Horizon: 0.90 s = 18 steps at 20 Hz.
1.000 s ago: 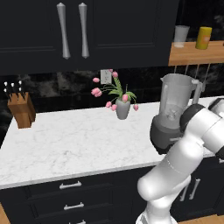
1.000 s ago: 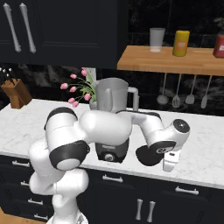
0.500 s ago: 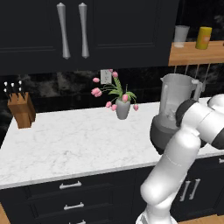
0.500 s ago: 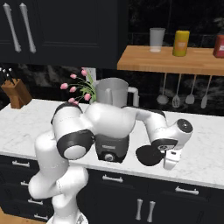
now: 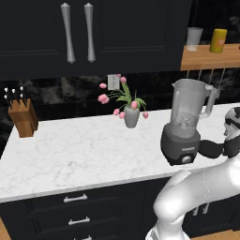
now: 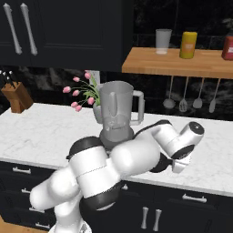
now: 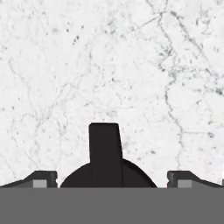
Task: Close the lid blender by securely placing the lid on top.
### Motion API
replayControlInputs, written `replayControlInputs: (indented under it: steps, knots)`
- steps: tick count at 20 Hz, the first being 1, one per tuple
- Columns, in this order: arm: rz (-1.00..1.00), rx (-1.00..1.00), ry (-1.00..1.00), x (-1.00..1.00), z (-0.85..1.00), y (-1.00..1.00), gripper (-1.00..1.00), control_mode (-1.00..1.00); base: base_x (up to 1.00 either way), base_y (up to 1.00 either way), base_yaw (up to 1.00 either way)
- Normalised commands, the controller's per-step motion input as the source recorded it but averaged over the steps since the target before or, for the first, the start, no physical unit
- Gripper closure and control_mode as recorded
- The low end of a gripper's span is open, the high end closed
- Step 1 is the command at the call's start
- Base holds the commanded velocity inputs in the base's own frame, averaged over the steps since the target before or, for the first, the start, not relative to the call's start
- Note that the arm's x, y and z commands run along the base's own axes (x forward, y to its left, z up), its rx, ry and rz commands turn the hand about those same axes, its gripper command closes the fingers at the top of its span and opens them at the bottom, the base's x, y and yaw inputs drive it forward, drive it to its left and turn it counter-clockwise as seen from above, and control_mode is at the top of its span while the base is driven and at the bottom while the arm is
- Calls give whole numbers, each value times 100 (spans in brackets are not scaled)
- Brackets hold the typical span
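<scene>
Blender [image 5: 183, 124] stood lidless on my veined white marble counter [image 5: 79, 150], clear tapered jar over rounded grey base. My hand camera caught the black domed lid [image 7: 107, 168] lying between the gripper's [image 7: 111, 180] wide-spread fingertips [image 7: 43, 178].
</scene>
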Motion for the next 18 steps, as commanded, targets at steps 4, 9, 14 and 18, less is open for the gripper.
replayControlInputs:
  steps: [4, 9, 14, 18]
  knots:
    - [0, 0, 0, 7, -27, 0, -100, -100, 0, 0, 0]
    - [1, 0, 0, 1, -34, 5, -100, -100, 0, 0, 0]
    - [0, 0, 0, 5, -20, 0, -100, -100, 0, 0, 0]
    - [0, 0, 0, 13, -24, 3, -100, -100, 0, 0, 0]
